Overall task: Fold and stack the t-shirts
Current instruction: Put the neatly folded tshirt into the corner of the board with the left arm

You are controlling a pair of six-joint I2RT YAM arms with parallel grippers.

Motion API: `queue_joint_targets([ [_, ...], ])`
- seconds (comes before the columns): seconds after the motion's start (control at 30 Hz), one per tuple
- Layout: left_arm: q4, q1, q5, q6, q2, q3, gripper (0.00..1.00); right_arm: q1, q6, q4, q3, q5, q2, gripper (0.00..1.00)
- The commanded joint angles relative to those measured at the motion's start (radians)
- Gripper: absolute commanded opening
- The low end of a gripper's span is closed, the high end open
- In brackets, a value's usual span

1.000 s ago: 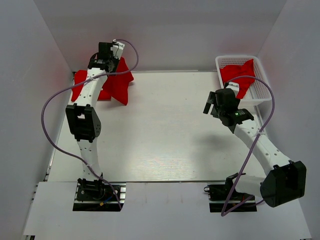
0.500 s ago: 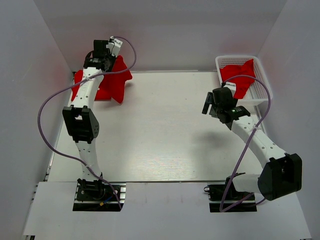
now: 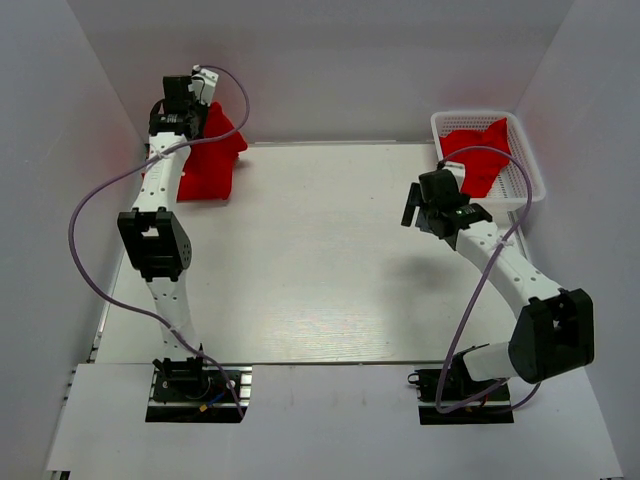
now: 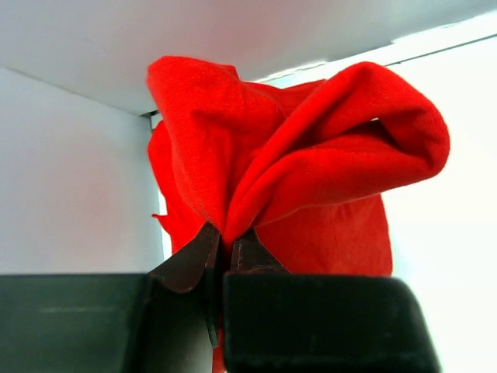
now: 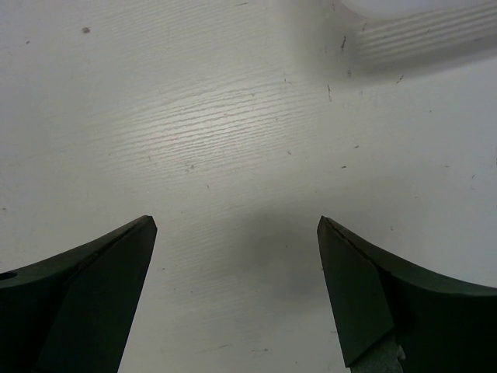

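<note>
A bright red t-shirt (image 3: 213, 160) hangs bunched at the table's far left corner, near the back wall. My left gripper (image 3: 196, 102) is shut on a pinched fold of it, raised above the corner. In the left wrist view the red t-shirt (image 4: 303, 155) billows out from between the two dark fingertips (image 4: 194, 256), and my left gripper (image 4: 227, 242) holds it tight. Another red t-shirt (image 3: 478, 152) lies crumpled in the white basket (image 3: 525, 165) at the far right. My right gripper (image 3: 412, 208) hovers left of the basket, open, with bare tabletop between its fingers (image 5: 101, 272).
White walls close in the table on the left, back and right. The white mesh basket's edge (image 5: 404, 31) shows at the top of the right wrist view. The purple cable (image 3: 90, 215) loops beside the left arm.
My left gripper has carried the red t-shirt further left and back into the corner, and the cloth now hangs more bunched. The right gripper has hardly moved, still open.
</note>
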Motion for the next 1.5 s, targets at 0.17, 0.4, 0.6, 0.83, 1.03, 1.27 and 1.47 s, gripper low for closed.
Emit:
queue_joint_targets([
  [0.17, 0.090, 0.083, 0.026, -0.047, 0.061, 0.075, 0.00, -0.001, -0.007, -0.010, 0.089, 0.021, 0.064, 0.90],
  [0.4, 0.129, 0.126, 0.037, -0.099, 0.153, 0.075, 0.00, -0.001, -0.007, -0.025, 0.126, 0.016, 0.101, 0.90],
  [0.6, 0.162, 0.167, 0.001, -0.162, 0.206, 0.084, 0.00, -0.001, -0.003, -0.036, 0.154, 0.007, 0.139, 0.90],
  [0.83, 0.181, 0.212, -0.084, -0.215, 0.257, 0.093, 0.00, 0.002, 0.002, -0.068, 0.201, -0.010, 0.199, 0.90],
  [1.03, 0.181, 0.239, -0.085, -0.238, 0.275, 0.093, 0.37, 0.002, -0.004, -0.074, 0.221, -0.037, 0.222, 0.90],
  [1.27, 0.161, 0.239, -0.164, -0.291, 0.256, 0.115, 1.00, 0.002, -0.003, -0.097, 0.234, -0.053, 0.219, 0.90],
  [1.47, 0.107, 0.249, -0.117, -0.320, 0.170, 0.098, 1.00, -0.001, 0.002, -0.096, 0.192, -0.050, 0.153, 0.90],
])
